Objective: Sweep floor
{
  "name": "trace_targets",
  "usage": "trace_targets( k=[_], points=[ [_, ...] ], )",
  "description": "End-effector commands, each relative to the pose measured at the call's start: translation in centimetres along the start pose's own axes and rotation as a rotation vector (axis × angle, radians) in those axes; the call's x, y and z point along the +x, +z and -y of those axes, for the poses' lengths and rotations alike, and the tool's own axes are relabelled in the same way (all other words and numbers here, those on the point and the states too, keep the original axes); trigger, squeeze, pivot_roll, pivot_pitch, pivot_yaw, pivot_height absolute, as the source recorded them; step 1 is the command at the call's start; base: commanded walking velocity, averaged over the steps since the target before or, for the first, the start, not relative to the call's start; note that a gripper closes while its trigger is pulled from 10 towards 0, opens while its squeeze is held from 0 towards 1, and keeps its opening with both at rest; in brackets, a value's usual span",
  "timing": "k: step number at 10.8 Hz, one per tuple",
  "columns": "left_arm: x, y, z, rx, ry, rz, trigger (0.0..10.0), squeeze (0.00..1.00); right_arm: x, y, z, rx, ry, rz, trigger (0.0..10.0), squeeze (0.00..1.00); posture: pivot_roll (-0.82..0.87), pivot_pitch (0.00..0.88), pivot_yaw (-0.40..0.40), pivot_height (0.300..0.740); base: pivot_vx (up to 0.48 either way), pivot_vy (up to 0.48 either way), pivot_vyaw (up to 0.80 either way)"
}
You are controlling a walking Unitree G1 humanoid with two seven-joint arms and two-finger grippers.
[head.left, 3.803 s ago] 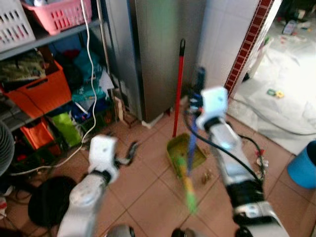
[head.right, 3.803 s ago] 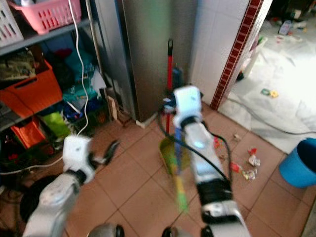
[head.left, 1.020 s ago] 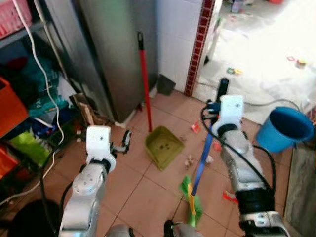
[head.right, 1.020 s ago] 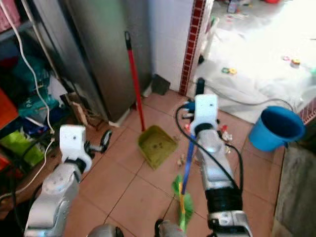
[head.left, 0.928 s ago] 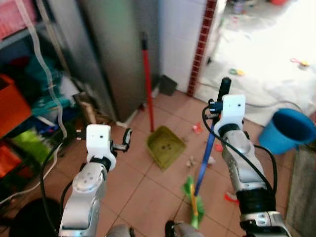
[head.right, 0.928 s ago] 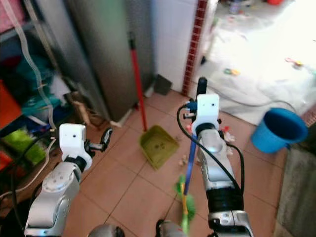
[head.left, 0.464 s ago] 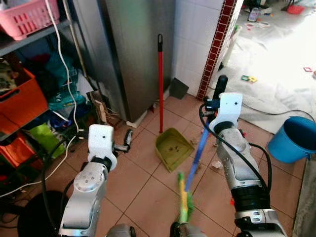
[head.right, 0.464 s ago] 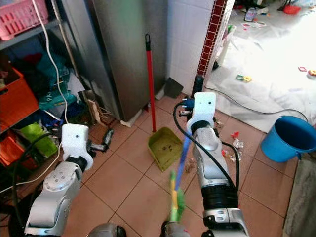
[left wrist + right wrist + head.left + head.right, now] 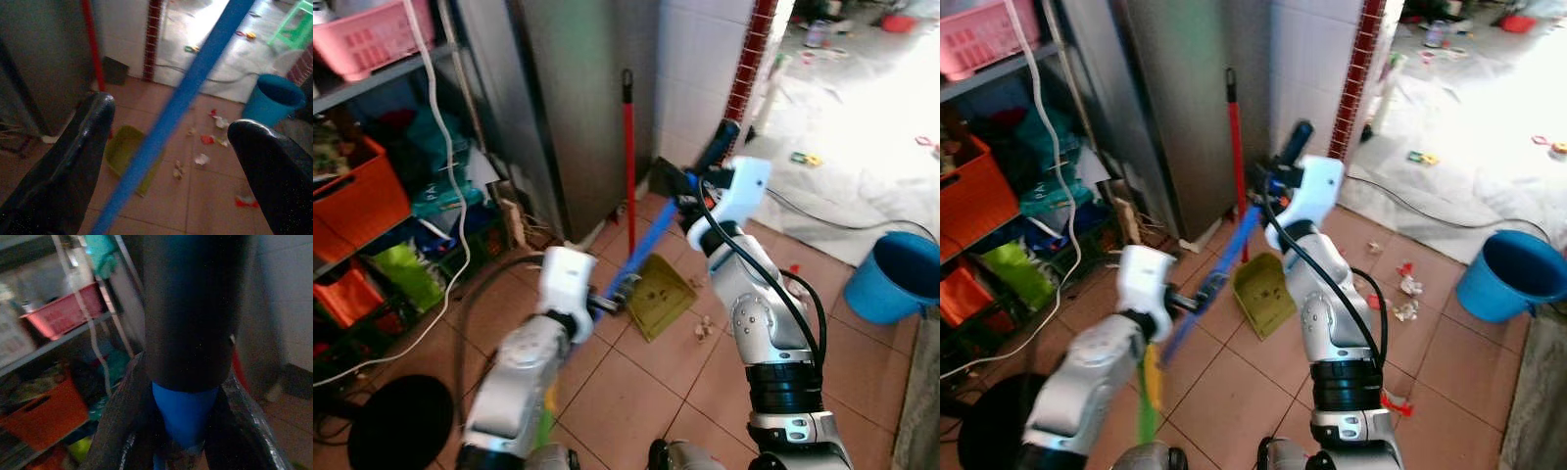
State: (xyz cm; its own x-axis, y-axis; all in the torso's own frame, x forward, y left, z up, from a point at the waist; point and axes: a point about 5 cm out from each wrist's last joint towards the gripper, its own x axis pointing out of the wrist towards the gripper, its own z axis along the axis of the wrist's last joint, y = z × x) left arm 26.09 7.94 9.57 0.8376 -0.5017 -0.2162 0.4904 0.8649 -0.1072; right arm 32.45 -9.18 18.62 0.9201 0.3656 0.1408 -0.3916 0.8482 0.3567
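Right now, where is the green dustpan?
The green dustpan lies on the tiled floor ahead of the robot, at the foot of its upright red handle, beside the steel cabinet.

Two silver arms with white boxy wrist housings; the right arm (image 9: pixel 766 333) carries looping black cables and a black ribbed band. Glossy black fingers (image 9: pixel 73 161).

Tiled floor (image 9: pixel 636 392), dustpan (image 9: pixel 658 294), litter (image 9: pixel 1406 286), bucket (image 9: pixel 891 276)

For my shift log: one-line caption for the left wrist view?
Left gripper open around the blue broom handle, green dustpan and scattered litter on the tiles beyond.
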Motion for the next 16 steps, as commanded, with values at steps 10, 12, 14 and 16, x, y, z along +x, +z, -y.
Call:
trace_targets(
  k=[10, 12, 14, 16],
  points=[
    [0.6, -0.5, 1.8, 0.027, -0.311, -0.064, 0.0, 0.00, -2.9, -0.8, -3.8, -0.017, 0.525, -0.166, 10.0, 0.00, -0.03, 0.057, 0.000, 0.740, 0.000, 0.000, 0.00],
    [0.6, -0.9, 1.4, 0.075, -0.341, -0.100, 3.5, 0.00, -3.1, -0.8, -4.0, -0.021, 0.567, -0.181, 10.0, 0.00, -0.03, 0.057, -0.001, 0.740, 0.000, 0.000, 0.00],
    [1.0, -0.8, 1.0, 0.074, -0.324, -0.098, 0.0, 0.00, -3.2, -0.9, -4.1, -0.029, 0.587, -0.188, 10.0, 0.00, -0.03, 0.056, -0.003, 0.740, 0.000, 0.000, 0.00],
    [1.2, -0.4, 0.8, 0.092, -0.307, -0.088, 0.0, 0.00, -3.3, -1.0, -4.0, -0.046, 0.579, -0.188, 10.0, 0.00, -0.03, 0.057, -0.003, 0.740, 0.000, 0.000, 0.00]
  ],
)
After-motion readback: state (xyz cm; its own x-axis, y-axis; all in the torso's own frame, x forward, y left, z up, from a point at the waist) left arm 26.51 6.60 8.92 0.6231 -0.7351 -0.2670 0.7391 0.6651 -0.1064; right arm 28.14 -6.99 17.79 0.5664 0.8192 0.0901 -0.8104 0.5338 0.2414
